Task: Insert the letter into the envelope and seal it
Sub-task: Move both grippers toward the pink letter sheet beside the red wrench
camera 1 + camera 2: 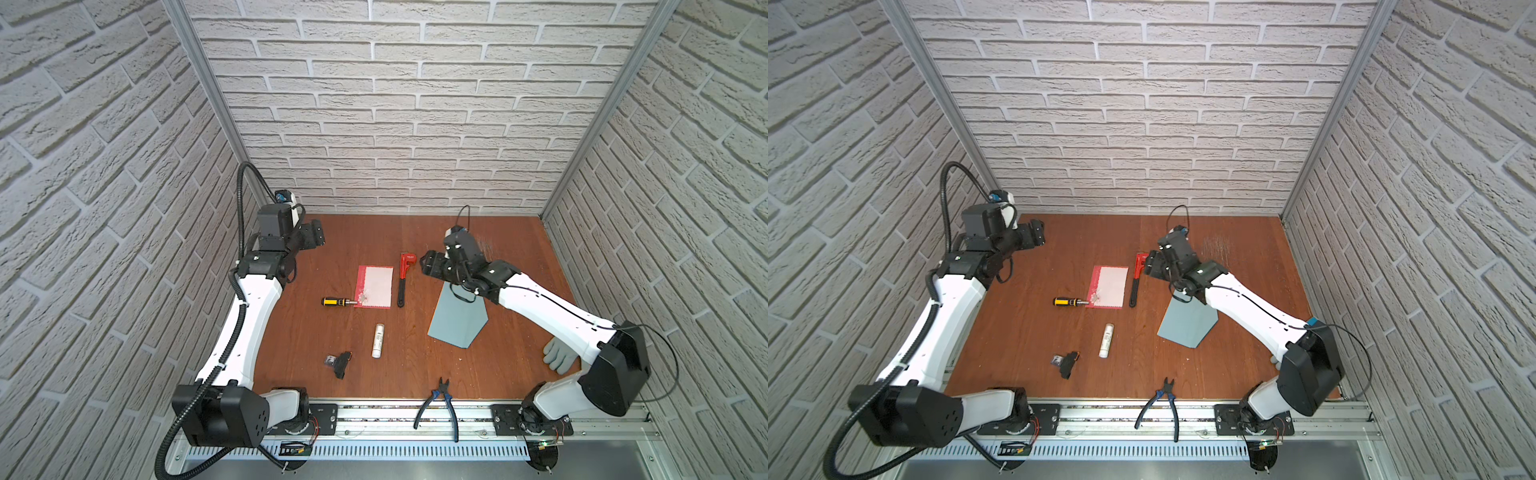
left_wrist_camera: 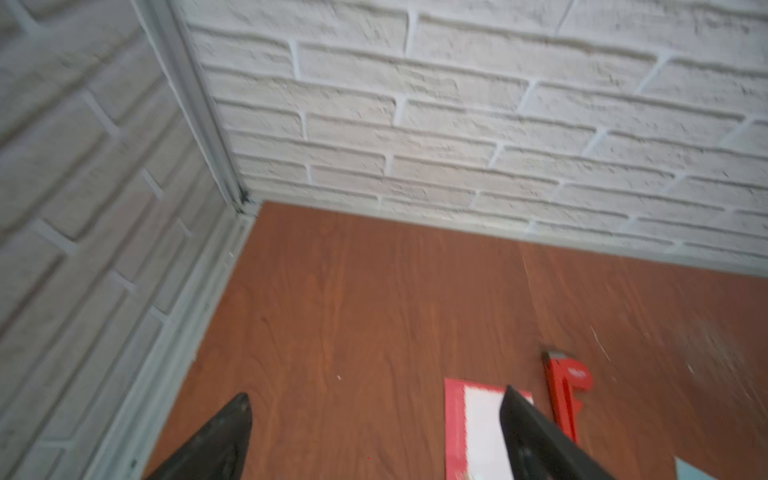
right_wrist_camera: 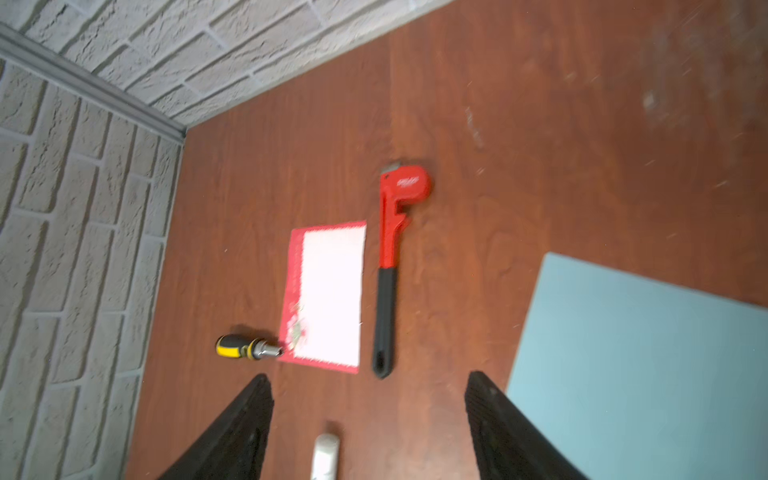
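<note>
The letter (image 1: 374, 286) (image 1: 1108, 286), a white card with a red border, lies flat near the middle of the wooden table (image 1: 498, 374). The light blue-grey envelope (image 1: 455, 320) (image 1: 1187, 322) lies to its right, its far end hidden under my right arm. My left gripper (image 1: 316, 235) (image 2: 376, 395) hovers open and empty at the back left, away from the letter (image 2: 482, 432). My right gripper (image 1: 428, 264) (image 3: 370, 378) is open and empty above the table, between the letter (image 3: 330, 295) and the envelope (image 3: 644, 353).
A red pipe wrench (image 1: 404, 282) lies right beside the letter, and a yellow-black screwdriver (image 1: 337, 301) touches its left corner. A white glue stick (image 1: 378, 340), a small black part (image 1: 340, 363), blue pliers (image 1: 440, 405) and a grey glove (image 1: 559, 355) lie nearer the front.
</note>
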Robot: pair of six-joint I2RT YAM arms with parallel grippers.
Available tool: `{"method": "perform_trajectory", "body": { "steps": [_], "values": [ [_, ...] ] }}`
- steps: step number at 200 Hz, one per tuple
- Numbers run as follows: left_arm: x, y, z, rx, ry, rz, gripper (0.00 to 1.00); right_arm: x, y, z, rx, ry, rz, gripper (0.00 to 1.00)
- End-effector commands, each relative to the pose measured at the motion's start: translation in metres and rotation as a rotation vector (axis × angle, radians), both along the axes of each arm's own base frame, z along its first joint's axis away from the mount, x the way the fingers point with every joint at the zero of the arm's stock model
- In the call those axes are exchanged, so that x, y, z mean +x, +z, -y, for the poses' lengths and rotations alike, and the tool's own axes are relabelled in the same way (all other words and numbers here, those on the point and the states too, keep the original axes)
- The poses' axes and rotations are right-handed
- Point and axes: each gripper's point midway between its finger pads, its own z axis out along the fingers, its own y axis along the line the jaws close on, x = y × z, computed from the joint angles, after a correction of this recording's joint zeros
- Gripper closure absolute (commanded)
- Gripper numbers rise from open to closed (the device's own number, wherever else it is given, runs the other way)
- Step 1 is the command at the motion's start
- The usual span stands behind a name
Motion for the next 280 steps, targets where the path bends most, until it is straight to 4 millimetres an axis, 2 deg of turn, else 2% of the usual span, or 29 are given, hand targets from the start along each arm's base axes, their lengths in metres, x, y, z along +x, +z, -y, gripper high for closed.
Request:
{"method": "perform_trajectory", "body": {
  "steps": [1, 18, 35, 70, 98, 125, 135, 138, 147, 202, 234, 280],
  "values": [
    [-0.023, -0.05, 0.029, -0.182, -0.083, -0.23, 0.1, -0.018, -0.011, -0.031, 0.115, -0.057, -0.122, 0.25],
    [-0.024, -0.07, 0.042, -0.26, -0.118, -0.288, 0.11, -0.025, -0.028, -0.055, 0.157, -0.036, -0.197, 0.25],
    [-0.022, -0.087, 0.05, -0.321, -0.132, -0.348, 0.11, -0.023, -0.04, -0.07, 0.179, -0.02, -0.238, 0.27],
    [-0.016, -0.116, 0.065, -0.412, -0.171, -0.451, 0.12, -0.005, -0.047, -0.091, 0.129, 0.044, -0.257, 0.28],
    [-0.009, -0.133, 0.07, -0.434, -0.187, -0.495, 0.12, 0.012, -0.065, -0.101, 0.158, 0.039, -0.284, 0.28],
    [-0.003, -0.151, 0.075, -0.45, -0.212, -0.539, 0.13, 0.032, -0.078, -0.105, 0.2, 0.013, -0.281, 0.28],
    [0.0, -0.155, 0.079, -0.474, -0.228, -0.55, 0.14, 0.042, -0.073, -0.105, 0.222, 0.01, -0.259, 0.28],
    [0.0, -0.156, 0.08, -0.481, -0.233, -0.552, 0.15, 0.045, -0.085, -0.105, 0.21, 0.006, -0.27, 0.28],
    [0.002, -0.16, 0.083, -0.494, -0.241, -0.563, 0.15, 0.055, -0.087, -0.105, 0.206, 0.013, -0.253, 0.28],
    [0.006, -0.184, 0.103, -0.531, -0.284, -0.61, 0.18, 0.108, -0.107, -0.088, 0.171, 0.051, -0.24, 0.31],
    [0.007, -0.195, 0.12, -0.569, -0.311, -0.629, 0.2, 0.125, -0.115, -0.086, 0.143, 0.09, -0.244, 0.32],
    [0.015, -0.204, 0.132, -0.63, -0.324, -0.651, 0.24, 0.135, -0.128, -0.09, 0.099, 0.123, -0.263, 0.33]
  ]
}}
